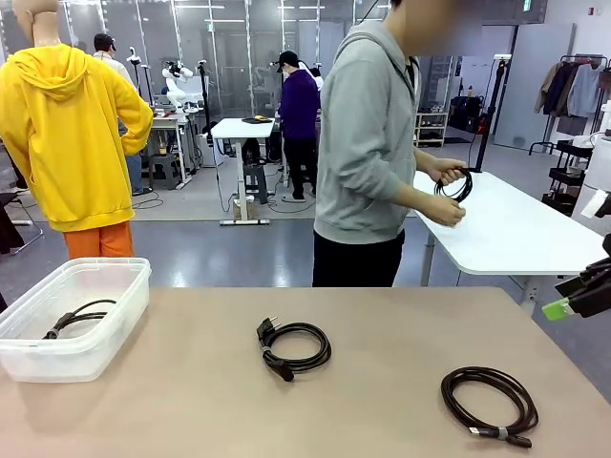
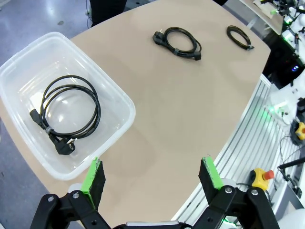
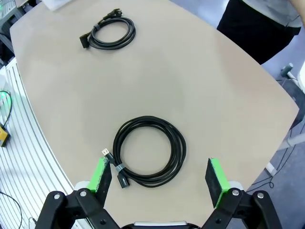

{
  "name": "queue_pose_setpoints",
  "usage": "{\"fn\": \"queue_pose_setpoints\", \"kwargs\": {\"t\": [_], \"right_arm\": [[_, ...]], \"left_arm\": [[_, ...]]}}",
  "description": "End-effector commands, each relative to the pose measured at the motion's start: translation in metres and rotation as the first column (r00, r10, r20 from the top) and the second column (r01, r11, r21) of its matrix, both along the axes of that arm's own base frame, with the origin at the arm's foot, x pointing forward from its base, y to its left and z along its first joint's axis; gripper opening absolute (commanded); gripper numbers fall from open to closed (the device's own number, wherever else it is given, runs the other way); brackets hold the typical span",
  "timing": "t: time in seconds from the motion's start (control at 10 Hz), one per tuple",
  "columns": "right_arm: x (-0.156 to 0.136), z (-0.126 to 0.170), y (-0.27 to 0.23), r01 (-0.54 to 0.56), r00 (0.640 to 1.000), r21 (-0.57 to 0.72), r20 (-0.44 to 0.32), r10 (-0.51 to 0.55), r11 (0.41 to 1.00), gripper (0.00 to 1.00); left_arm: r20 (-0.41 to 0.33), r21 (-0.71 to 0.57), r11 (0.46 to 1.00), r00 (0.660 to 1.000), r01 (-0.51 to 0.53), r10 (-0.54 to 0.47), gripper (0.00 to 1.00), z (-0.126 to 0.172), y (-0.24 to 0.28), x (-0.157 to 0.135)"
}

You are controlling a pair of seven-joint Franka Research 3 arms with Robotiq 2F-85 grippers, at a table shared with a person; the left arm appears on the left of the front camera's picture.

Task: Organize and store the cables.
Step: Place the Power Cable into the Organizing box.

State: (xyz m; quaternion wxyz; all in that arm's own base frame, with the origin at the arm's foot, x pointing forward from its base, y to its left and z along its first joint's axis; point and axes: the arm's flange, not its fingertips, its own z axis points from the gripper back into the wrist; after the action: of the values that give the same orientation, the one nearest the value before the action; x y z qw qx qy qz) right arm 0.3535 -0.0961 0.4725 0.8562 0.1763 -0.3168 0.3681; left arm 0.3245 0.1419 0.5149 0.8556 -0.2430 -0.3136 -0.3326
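First, front: found bin cable (image 1: 78, 318) coiled in clear bin (image 1: 95, 265) at table's left, saw middle cable (image 1: 294, 349) and right cable (image 1: 489, 405) flat on tabletop (image 1: 382, 324), noted fourth coil (image 1: 456, 183) in person's hand (image 1: 447, 212) | left wrist: found left gripper (image 2: 151, 167) above table edge near bin, jaws wide apart, empty | right wrist: found right gripper (image 3: 159, 169) above right cable, jaws apart, empty

Plug cable (image 1: 279, 366) and banded cable (image 3: 119, 168) coiled on table (image 1: 172, 401), third cable (image 2: 63, 145) in bin (image 1: 67, 358)

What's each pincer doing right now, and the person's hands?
Left pincer: open, empty.
Right pincer: open, empty, aimed at a banded cable.
Person's hands: holding a looped cable.
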Motion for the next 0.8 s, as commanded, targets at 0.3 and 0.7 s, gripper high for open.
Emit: {"fn": "queue_pose_setpoints", "kwargs": {"t": [0.3, 0.7], "right_arm": [[-0.001, 0.003, 0.004, 0.004, 1.000, 0.006, -0.006, -0.004, 1.000, 1.00], [-0.001, 0.003, 0.004, 0.004, 1.000, 0.006, -0.006, -0.004, 1.000, 1.00]], "left_arm": [[0.000, 0.000, 1.000, 1.000, 0.000, 0.000, 1.00, 0.000, 0.000, 0.000], [-0.018, 0.097, 0.971, 0.976, 0.219, -0.218, 1.00, 0.000, -0.201, 0.063]]}}
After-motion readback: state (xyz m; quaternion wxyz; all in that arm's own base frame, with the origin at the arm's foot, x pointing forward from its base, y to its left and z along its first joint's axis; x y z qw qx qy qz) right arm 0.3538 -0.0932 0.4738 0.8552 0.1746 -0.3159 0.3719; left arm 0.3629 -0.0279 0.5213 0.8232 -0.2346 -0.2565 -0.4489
